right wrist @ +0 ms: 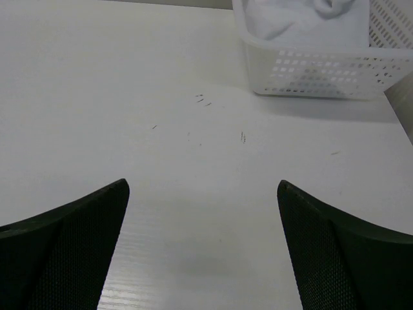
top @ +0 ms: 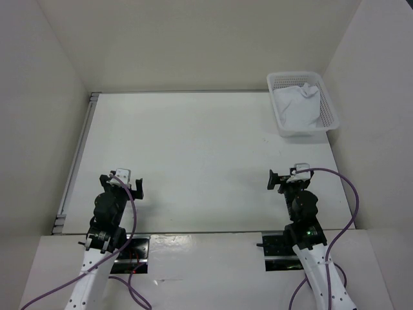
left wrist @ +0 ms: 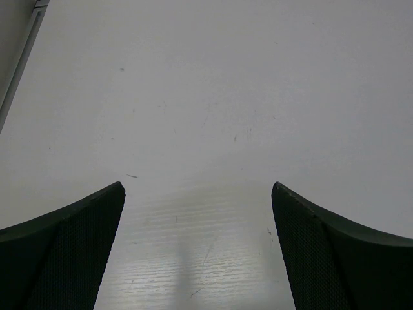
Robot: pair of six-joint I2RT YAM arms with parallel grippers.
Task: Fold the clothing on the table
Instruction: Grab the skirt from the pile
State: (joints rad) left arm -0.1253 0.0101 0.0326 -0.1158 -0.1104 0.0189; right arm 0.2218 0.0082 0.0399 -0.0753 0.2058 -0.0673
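Top external shows the clothing (top: pixel 298 106) bunched in the basket (top: pixel 332 108) at the far right of the counter (top: pixel 206 161), with the left gripper (top: pixel 127 183) and right gripper (top: pixel 287 177) both released and empty; the clothing looks soft and light, probably best pinched at a raised fold.

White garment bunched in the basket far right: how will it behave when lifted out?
Probably floppy: the clothing lies crumpled in soft folds, so it should drape and unfurl from one pinch. Likely light, since it looks thin. The basket is thin mesh plastic, so it might drag or tip if cloth snags.
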